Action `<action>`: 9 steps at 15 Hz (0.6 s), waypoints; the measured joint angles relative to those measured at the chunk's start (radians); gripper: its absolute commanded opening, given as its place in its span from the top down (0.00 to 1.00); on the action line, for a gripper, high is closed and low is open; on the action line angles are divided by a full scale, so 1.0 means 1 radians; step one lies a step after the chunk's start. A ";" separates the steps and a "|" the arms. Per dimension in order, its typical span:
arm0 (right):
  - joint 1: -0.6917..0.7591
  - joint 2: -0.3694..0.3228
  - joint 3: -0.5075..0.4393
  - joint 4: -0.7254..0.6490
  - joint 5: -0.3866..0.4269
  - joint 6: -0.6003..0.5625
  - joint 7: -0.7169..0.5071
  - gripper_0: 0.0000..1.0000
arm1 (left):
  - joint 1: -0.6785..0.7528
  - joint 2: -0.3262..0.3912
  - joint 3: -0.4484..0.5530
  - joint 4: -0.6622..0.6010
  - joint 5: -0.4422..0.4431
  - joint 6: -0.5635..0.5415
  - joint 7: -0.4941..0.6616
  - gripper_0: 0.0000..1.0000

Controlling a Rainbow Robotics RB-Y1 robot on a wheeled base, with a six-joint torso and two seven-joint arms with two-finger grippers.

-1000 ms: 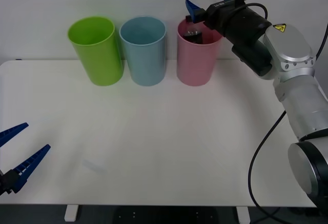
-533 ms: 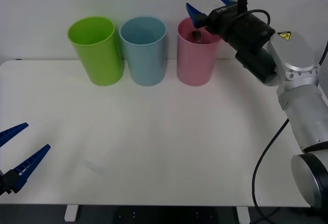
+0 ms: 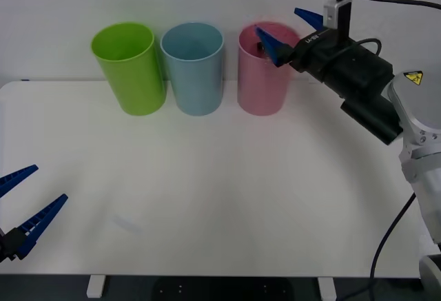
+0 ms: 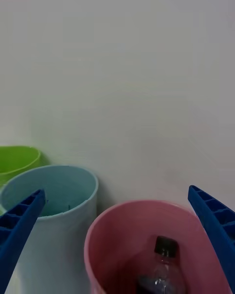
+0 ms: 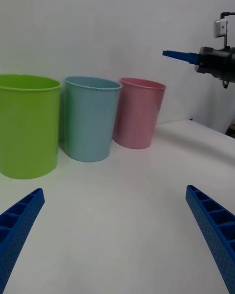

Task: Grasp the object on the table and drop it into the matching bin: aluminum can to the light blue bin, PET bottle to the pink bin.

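Left tool [image 3: 24, 208] open, idle well above the desk [image 3: 207, 177]. PET bottle [image 4: 159, 269] inside pink bin [image 3: 262, 80], upright, cap up, just below the right tool [image 3: 289, 29], jaws spread, empty. No legible label.

1. My workspace is evenly and brightly lit; the wide white rectangular tabletop [image 3: 220, 198] shows no hard glare.
2. Shadows are soft: faint grey patches sit at the bases of the lime green plastic cylinder [image 3: 129, 67], the pale blue plastic bin [image 3: 193, 67] and the tall pink plastic bin [image 3: 264, 80], along the table's far edge.
3. From my right wrist, the blue ribbed fingers [image 4: 19, 235] of my right gripper [image 3: 288, 29] look soft, slightly out of focus.
4. Inside the pink bin it is dimmer; the small clear bottle with black cap [image 4: 159, 269] looks blurred.
5. From my left wrist, the blue fingers [image 5: 210, 230] of my left gripper [image 3: 24, 201] stay fairly sharp.
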 measured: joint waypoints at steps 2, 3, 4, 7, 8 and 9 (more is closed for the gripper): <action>0.057 -0.024 -0.001 -0.056 -0.026 -0.044 -0.012 0.00 | 0.000 0.000 0.000 0.000 0.000 0.000 0.000 0.00; 0.082 -0.038 -0.004 -0.079 -0.041 -0.068 -0.016 0.00 | 0.000 0.000 0.000 0.000 0.000 0.000 0.000 0.00; 0.105 -0.048 -0.011 -0.101 -0.053 -0.095 -0.019 0.00 | 0.000 0.000 0.000 0.000 0.000 0.000 0.000 0.00; 0.166 -0.054 -0.055 -0.153 -0.061 -0.185 -0.025 0.00 | 0.000 0.000 0.000 0.000 0.000 0.000 0.000 0.00; 0.189 -0.054 -0.069 -0.168 -0.060 -0.214 -0.024 0.00 | 0.000 0.000 0.000 0.000 0.000 0.000 0.000 0.00; 0.208 -0.055 -0.080 -0.181 -0.060 -0.236 -0.020 0.00 | 0.000 0.000 0.000 0.000 0.000 0.000 0.000 0.00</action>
